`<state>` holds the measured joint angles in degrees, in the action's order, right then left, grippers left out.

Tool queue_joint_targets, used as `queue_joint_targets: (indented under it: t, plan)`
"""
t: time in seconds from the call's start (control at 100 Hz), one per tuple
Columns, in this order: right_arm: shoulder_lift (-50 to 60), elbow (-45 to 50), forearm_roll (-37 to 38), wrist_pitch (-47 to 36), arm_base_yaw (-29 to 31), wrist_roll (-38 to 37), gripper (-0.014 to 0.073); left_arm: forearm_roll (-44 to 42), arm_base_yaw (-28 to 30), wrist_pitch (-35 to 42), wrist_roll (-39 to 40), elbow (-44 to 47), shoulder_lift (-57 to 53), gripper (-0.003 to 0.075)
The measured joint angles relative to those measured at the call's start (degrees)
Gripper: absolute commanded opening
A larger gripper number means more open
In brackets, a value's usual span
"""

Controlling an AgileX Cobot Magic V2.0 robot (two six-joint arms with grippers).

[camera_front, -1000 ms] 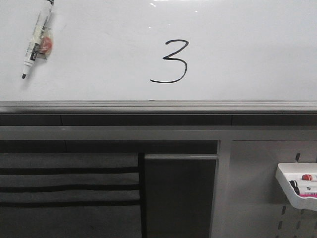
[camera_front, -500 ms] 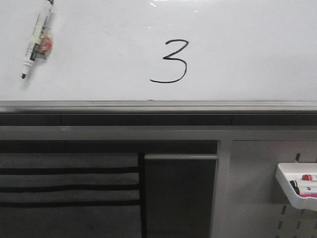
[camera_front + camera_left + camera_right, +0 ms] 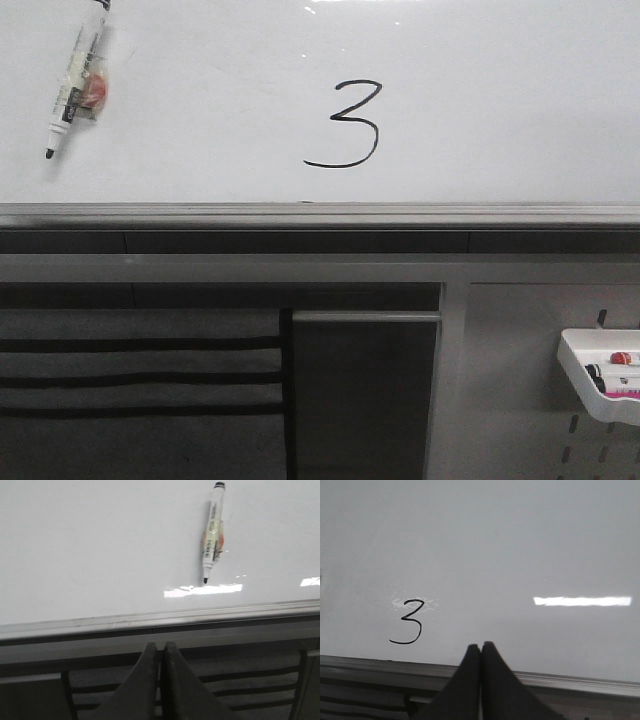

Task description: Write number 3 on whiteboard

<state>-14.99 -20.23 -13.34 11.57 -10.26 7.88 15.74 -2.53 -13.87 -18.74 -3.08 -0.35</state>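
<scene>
With the number 3 (image 3: 408,622) complete on the whiteboard (image 3: 520,540), ahead of the right gripper (image 3: 480,648), and the marker (image 3: 212,535) parked on the board ahead of the left gripper (image 3: 159,647), both grippers sit fully closed and empty, judged retracted.

front head-on, wrists share whiteboard (image 3: 500,100)

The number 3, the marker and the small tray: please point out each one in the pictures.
number 3 (image 3: 352,124): front view, on the middle junction of the strokes.
marker (image 3: 72,85): front view, on the barrel's middle.
tray (image 3: 588,385): front view, on its white front wall.
</scene>
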Motion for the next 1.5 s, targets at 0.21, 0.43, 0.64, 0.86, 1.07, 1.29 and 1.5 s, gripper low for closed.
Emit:
queue_joint_targets:
  t: [0.21,0.43,0.64,0.86,1.07,1.29,1.5]
  plan:
    - [0.0,0.0,0.0,0.21,0.0,0.0,-0.0067,0.58,1.08,4.11,2.59,2.82,0.0,-0.0018]
    - [0.0,0.0,0.0,0.72,0.0,0.0,-0.0067,-20.14,-1.26,9.42,23.65,3.43,0.0,-0.0018]
    - [0.0,0.0,0.0,0.78,0.0,0.0,-0.0067,-20.9,-1.47,9.63,25.92,3.43,0.0,-0.0018]
    - [0.0,0.0,0.0,0.78,0.0,0.0,-0.0067,-16.62,-1.47,11.05,19.65,3.43,0.0,-0.0018]
    - [0.0,0.0,0.0,0.82,0.0,0.0,-0.0067,-16.39,-1.47,12.24,18.74,3.43,0.0,-0.0018]
    - [0.0,0.0,0.0,0.82,0.0,0.0,-0.0067,-16.26,-1.47,12.35,18.74,3.43,0.0,-0.0018]
    - [0.0,0.0,0.0,0.82,0.0,0.0,-0.0067,-16.26,-1.47,12.35,18.74,3.43,0.0,-0.0018]
